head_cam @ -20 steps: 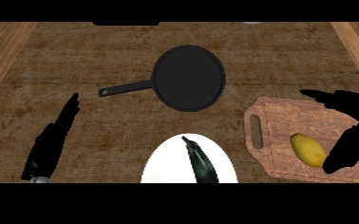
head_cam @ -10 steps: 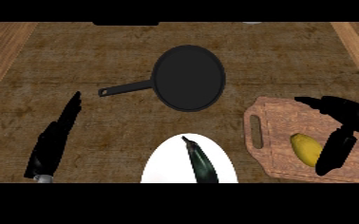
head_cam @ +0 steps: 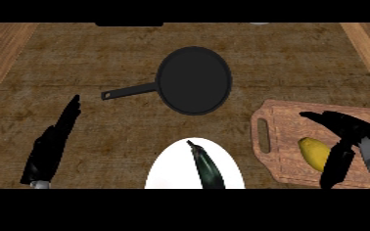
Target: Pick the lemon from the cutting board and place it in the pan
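Observation:
The yellow lemon [head_cam: 314, 153] lies on the wooden cutting board [head_cam: 282, 127] at the lower right. My right hand [head_cam: 342, 137] hangs over the board, fingers spread and straight, reaching across the lemon's right side; one finger runs down just beside it. The black pan [head_cam: 194, 80] sits in the middle of the counter with nothing in it, its handle pointing left and down. At the lower left my left hand [head_cam: 51, 147] rests open, fingers straight and pointing up.
A white plate [head_cam: 170, 171] at the bottom centre holds a dark green elongated vegetable [head_cam: 206, 166]. The wooden counter [head_cam: 86, 58] stretches around the pan. A dark object sits at the back edge.
My right hand has moved left and down over the cutting board, closing in on the lemon. The left hand, pan and plate stay where they were.

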